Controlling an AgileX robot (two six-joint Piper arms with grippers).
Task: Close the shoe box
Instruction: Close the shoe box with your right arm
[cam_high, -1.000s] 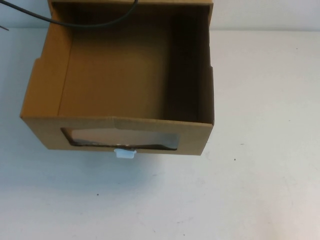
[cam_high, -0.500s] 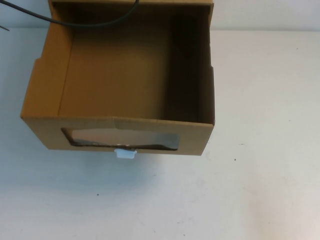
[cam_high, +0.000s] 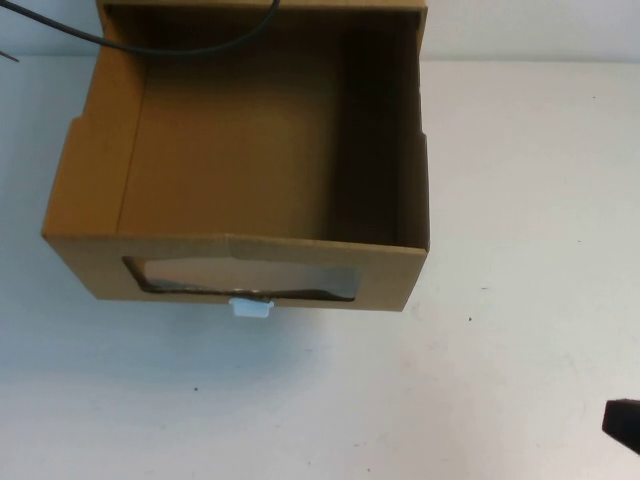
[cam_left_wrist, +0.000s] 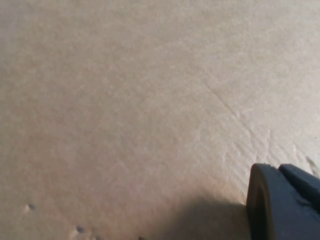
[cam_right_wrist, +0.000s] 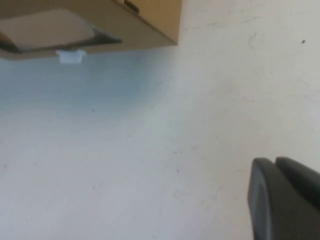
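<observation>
We see the shoe box (cam_high: 240, 170) pulled open on the white surface (cam_high: 500, 380), its white tab (cam_high: 250, 308) facing us. Our right tool (cam_high: 622, 425) enters low right, well apart from it; our left tool (cam_left_wrist: 282, 202) hangs close over brown cardboard. We cannot tell either's opening.

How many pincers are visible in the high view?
1. The right pincer shows at the lower right edge, over the white table, apart from the open shoe box. The left pincer is outside that view, close to brown cardboard.

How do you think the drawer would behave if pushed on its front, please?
The drawer looks empty, so probably light and easy to slide. Its thin cardboard front may flex near the window. The right tool sits off-centre; a corner push might skew it. The left tool is close over brown cardboard.
</observation>
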